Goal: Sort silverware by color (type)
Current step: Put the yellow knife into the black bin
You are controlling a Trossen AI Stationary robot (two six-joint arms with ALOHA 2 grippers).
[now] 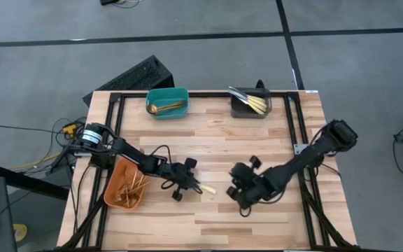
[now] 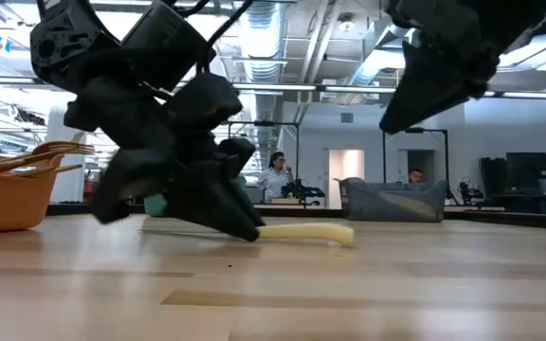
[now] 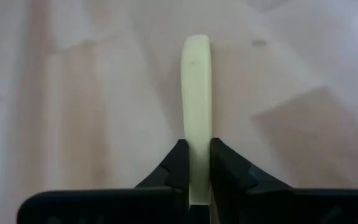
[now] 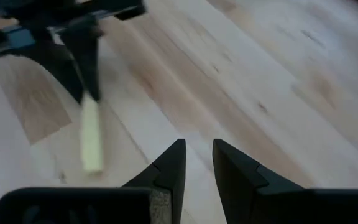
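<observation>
We are looking at a robotics lab set in a large open industrial hall. The wooden table (image 1: 257, 140) stands on a grey floor (image 1: 47, 63) marked with dark tape lines, with loose cables (image 1: 44, 136) trailing beside it. Beyond the table we see exposed ceiling ducts (image 2: 273, 28), strip lights, monitors (image 2: 529, 175), and two people (image 2: 276, 175) seated at workstations in the distance.

teal bin (image 1: 167, 102) and dark bin (image 1: 250, 106) at the table's (image 1: 208, 140) far edge, orange bin (image 1: 126, 186) nearer left
</observation>
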